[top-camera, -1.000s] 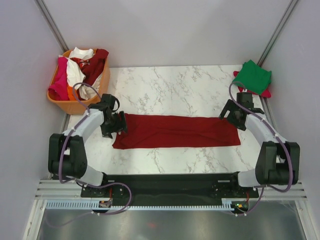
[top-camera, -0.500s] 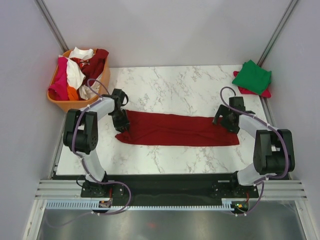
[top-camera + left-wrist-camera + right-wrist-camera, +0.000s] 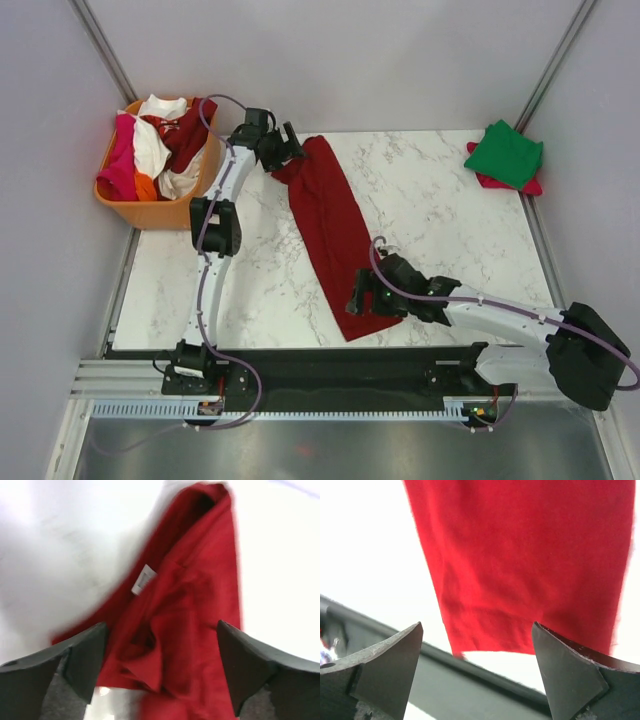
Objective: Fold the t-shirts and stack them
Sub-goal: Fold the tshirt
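Observation:
A dark red t-shirt (image 3: 335, 225), folded into a long strip, lies slantwise on the marble table (image 3: 450, 210), from the far left-centre to the near edge. My left gripper (image 3: 283, 150) is open over its far end; in the left wrist view its fingers straddle the bunched cloth (image 3: 200, 580), which bears a white label (image 3: 142, 579). My right gripper (image 3: 365, 300) is open at the strip's near end; the right wrist view shows the hem (image 3: 530, 555) between the spread fingers. A folded green t-shirt (image 3: 507, 152) lies on a pink-red one (image 3: 530, 186) at the far right corner.
An orange plastic basket (image 3: 150, 212) at the far left holds white (image 3: 155, 140), pink-red (image 3: 120, 160), dark red (image 3: 190, 130) and orange (image 3: 145, 185) shirts. The black base rail (image 3: 330, 360) runs just below the strip's near end. Grey walls enclose the table.
The red strip has swung from lying crosswise to running far-to-near. My left arm reached to the far side with its end; my right arm swept to the near centre with the other.

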Tool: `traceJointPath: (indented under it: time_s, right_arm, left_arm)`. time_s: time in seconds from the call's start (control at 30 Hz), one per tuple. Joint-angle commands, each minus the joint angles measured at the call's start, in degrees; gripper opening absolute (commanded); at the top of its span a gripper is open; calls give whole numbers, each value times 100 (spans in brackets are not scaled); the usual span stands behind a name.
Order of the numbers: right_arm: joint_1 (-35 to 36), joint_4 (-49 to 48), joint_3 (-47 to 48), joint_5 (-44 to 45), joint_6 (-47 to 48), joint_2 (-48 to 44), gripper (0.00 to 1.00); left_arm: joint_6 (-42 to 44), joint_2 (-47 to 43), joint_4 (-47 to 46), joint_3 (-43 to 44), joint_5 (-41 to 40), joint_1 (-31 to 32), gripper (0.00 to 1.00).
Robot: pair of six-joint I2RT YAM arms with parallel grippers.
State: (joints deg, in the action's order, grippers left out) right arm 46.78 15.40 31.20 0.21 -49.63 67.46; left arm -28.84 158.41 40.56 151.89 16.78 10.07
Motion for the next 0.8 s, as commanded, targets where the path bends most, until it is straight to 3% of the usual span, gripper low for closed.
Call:
traceJointPath:
  time_s: [0.0, 0.03, 0.13, 0.27, 0.43, 0.57, 0.67, 0.77]
  right_arm:
    - [752, 375, 1024, 576, -480, 162, 98]
    - [884, 524, 1228, 646, -356, 206, 98]
    - [1078, 1131, 1967, 1076, 162, 180, 98]
    - [1087, 1465, 2495, 1815, 848, 74, 98]
    - [939, 2538, 3094, 3177, 1157, 382, 98]
    - [79, 2521, 2647, 2653, 1306, 373, 98]
    - [-213, 2512, 2383, 2642, 1359, 373, 98]
    - [-284, 2477, 2014, 2546, 1324, 347, 98]
  left_arm:
    - [-885, -422, -1937, -718, 1179, 101, 100]
    - [-843, -790, -2094, -1149, 1075, 171, 100]
    - [-580, -1127, -2043, -1100, 1170, 206, 100]
    - [44, -2546, -1885, -1758, 802, 206, 100]
    - [992, -4088, -1596, -2621, -848, 364, 100]
    - [1398, -4634, -894, -2657, -1904, 365, 100]
    - [1487, -4880, -419, -2744, -1819, 365, 100]
    - [1189, -5433, -303, -3480, -1495, 382, 100]
